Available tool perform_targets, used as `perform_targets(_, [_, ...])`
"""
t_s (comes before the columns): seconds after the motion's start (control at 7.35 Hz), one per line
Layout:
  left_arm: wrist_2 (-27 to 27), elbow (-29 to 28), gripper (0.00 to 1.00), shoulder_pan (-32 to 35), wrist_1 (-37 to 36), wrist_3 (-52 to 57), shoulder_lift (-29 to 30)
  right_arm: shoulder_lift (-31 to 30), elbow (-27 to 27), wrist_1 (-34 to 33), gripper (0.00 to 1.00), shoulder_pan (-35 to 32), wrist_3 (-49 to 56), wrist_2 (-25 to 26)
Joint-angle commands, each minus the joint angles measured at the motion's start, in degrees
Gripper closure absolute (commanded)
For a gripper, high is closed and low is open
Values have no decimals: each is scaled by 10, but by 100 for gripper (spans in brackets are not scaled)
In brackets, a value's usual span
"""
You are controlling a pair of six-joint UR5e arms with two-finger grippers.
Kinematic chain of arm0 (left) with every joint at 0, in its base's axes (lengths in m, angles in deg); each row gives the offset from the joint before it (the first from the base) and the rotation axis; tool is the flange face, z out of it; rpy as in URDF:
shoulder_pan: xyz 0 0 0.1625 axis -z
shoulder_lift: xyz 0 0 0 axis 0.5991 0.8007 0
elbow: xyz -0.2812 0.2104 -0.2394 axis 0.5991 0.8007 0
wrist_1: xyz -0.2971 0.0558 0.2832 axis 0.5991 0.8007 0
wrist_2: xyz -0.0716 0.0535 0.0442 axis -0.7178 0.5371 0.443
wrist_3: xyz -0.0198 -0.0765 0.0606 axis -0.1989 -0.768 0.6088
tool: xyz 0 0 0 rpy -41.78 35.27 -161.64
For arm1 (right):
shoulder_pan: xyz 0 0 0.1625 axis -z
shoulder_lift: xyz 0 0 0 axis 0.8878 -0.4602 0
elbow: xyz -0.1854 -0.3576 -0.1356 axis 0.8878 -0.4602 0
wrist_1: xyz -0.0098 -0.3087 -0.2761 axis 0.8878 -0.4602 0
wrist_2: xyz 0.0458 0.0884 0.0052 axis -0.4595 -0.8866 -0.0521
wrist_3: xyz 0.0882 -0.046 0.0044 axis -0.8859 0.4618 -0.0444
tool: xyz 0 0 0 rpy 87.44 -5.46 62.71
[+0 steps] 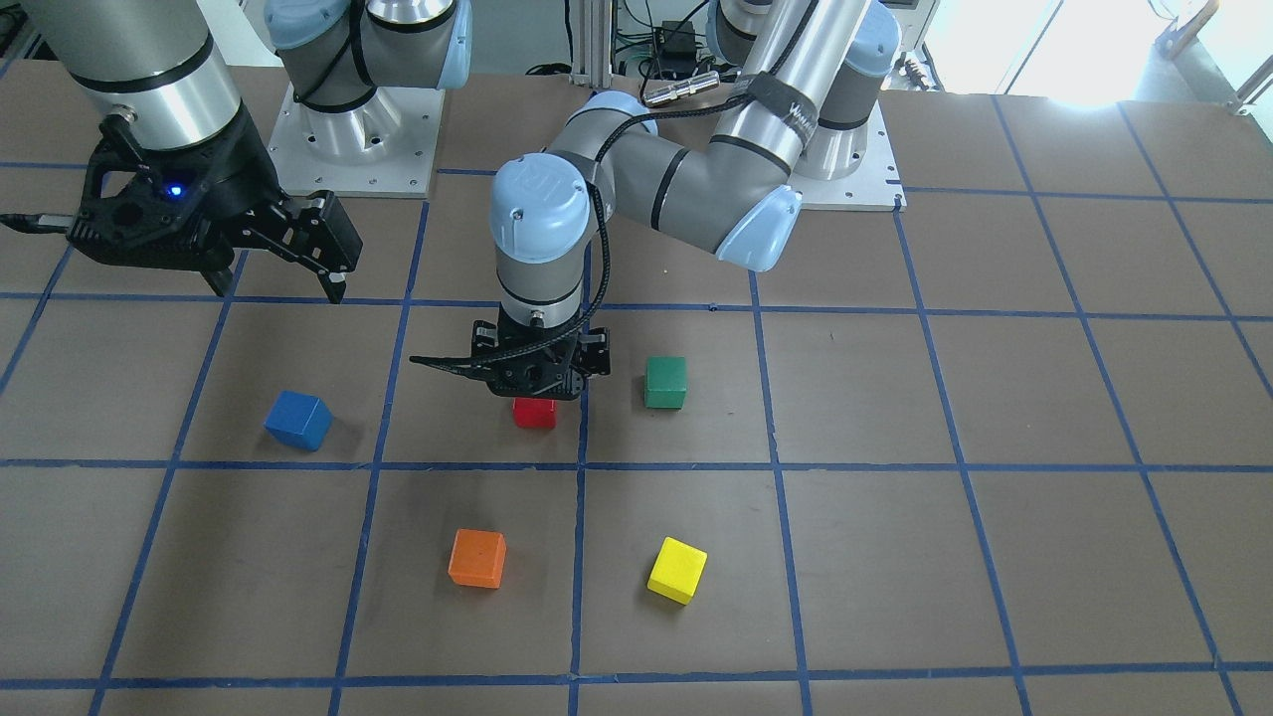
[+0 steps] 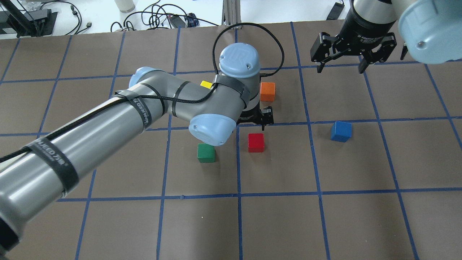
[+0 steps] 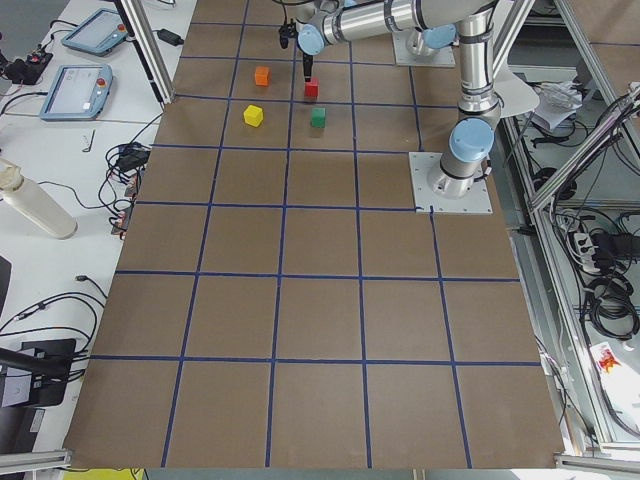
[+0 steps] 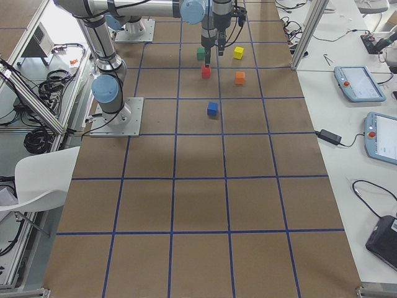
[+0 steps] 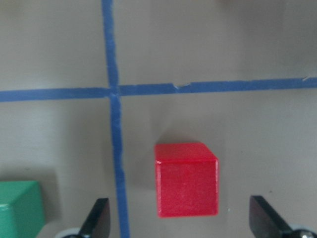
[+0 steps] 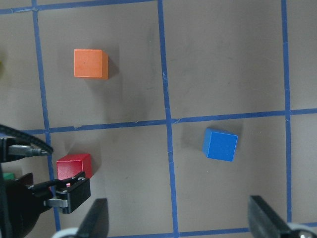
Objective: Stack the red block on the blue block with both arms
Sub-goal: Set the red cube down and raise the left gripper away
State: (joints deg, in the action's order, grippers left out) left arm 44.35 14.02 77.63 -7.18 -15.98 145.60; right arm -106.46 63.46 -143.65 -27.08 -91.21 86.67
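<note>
The red block [image 1: 534, 413] sits on the brown table, also in the overhead view [image 2: 256, 142]. My left gripper [image 1: 537, 390] hangs just above it, open. In the left wrist view the red block [image 5: 186, 179] lies between the two spread fingertips [image 5: 96, 218], untouched. The blue block [image 1: 298, 420] stands alone, about a tile and a half away toward my right side, also in the overhead view [image 2: 340, 131] and the right wrist view [image 6: 220, 145]. My right gripper [image 2: 340, 69] is open and empty, high above the table, off to one side of the blue block.
A green block [image 1: 665, 383] sits close beside the red one, near the left gripper. An orange block [image 1: 477, 558] and a yellow block [image 1: 677, 570] lie farther from my base. The left forearm [image 2: 108, 119] stretches across the table's middle.
</note>
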Motion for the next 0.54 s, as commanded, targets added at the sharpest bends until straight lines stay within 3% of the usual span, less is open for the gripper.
perform_targets(0.0, [1,-7,0,-80,76,87,-60,0,21,-1,0,-1,-1,-4])
perform_targets(0.41, [24,-29,0,-178,185,202,-153,13,33,-7,0,-37,-30,-7])
